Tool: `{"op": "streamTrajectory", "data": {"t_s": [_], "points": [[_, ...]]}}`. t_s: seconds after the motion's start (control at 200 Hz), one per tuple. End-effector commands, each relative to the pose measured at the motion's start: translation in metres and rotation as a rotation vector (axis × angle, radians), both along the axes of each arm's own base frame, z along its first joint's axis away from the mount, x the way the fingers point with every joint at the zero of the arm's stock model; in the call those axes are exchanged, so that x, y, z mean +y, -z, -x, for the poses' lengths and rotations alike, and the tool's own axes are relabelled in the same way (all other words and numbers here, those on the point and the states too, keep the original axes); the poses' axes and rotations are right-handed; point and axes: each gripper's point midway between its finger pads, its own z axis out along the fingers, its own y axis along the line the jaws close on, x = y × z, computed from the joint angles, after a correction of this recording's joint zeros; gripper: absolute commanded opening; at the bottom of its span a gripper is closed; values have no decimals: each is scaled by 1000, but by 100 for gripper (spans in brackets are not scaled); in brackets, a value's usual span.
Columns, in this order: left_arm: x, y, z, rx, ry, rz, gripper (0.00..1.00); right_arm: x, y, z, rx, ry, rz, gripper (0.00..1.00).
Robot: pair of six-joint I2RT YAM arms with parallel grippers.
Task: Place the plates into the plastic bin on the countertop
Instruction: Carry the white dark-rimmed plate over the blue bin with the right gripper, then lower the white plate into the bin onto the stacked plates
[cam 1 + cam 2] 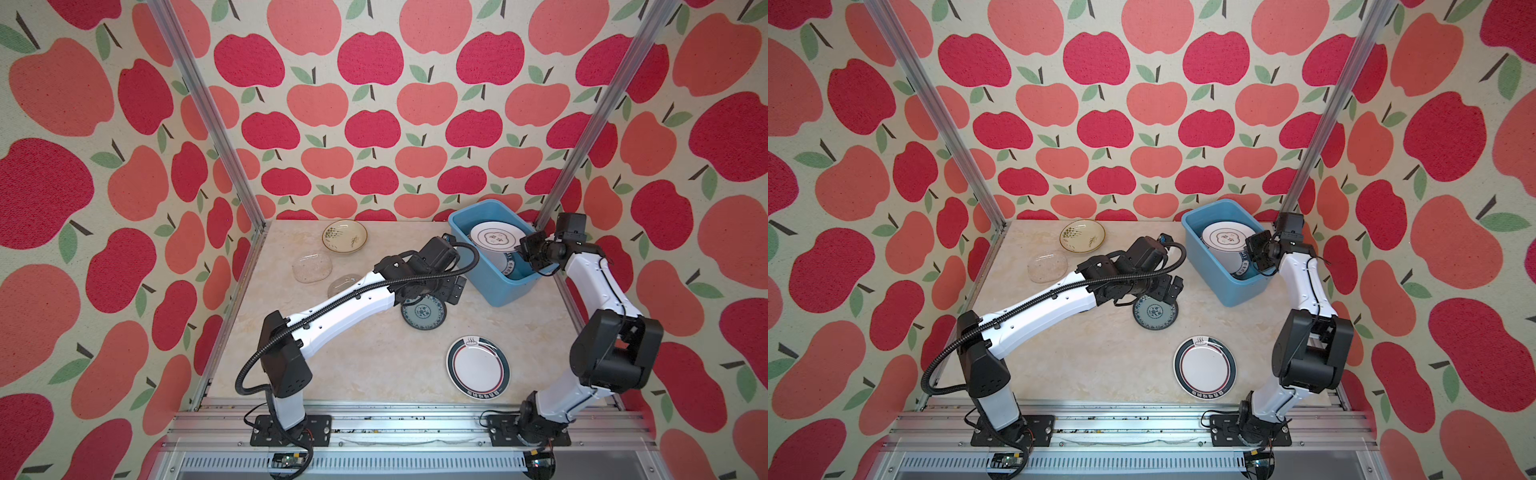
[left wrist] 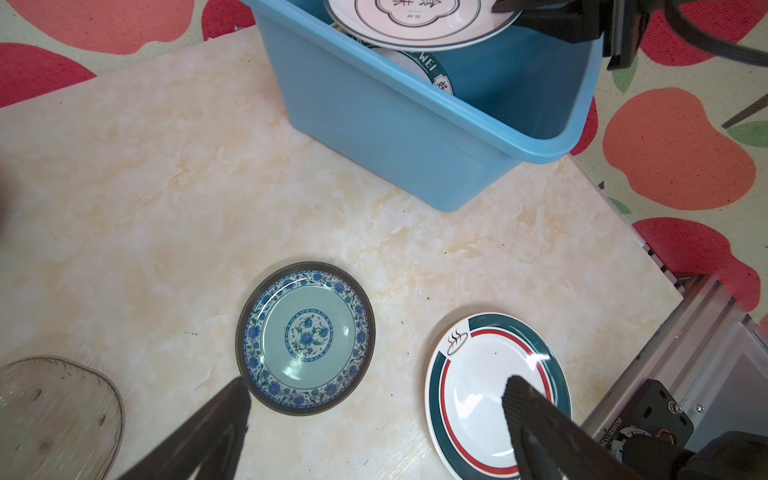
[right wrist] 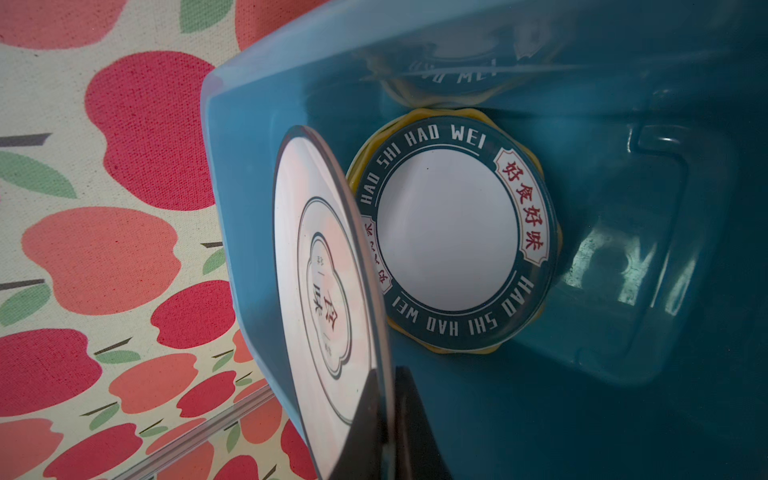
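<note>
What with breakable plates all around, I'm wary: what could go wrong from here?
1. The right gripper pinches the white plate by its rim, tilted over the plastic bin; released so, it may clatter onto the lettered plate beneath.
2. The left gripper hangs open above the blue-patterned plate, lying flat on the countertop; a rim pinch could slip and shove it toward the green-rimmed plate nearby.

White arms (image 1: 353, 307), black joints (image 1: 286, 365) (ribbed black cable (image 1: 237, 380)).

The left arm (image 1: 353, 297) hides part of a clear glass plate (image 1: 340, 284); the yellow plate (image 3: 438, 113) in the bin is mostly covered.
</note>
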Motion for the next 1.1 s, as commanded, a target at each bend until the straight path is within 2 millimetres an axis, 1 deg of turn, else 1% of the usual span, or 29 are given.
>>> {"op": "streamTrajectory", "data": {"t_s": [0.0,0.18,0.315,0.495,0.75,0.951,1.096], "points": [[-7,3,-2,-6,38,-6,97,-10,-1,-7,-24,65,2,0],[-9,9,1,18,41,-12,97,-13,14,-9,18,85,1,0],[-9,10,5,28,40,-16,97,-16,25,-8,50,102,15,1],[-6,14,7,34,34,-41,97,-21,34,-8,77,117,35,4],[-4,15,5,30,23,-50,97,-25,51,-7,121,130,60,9],[-4,17,5,33,21,-55,97,-26,57,-6,141,138,79,12],[-2,19,5,35,22,-68,97,-24,61,-3,161,138,97,18]]}}
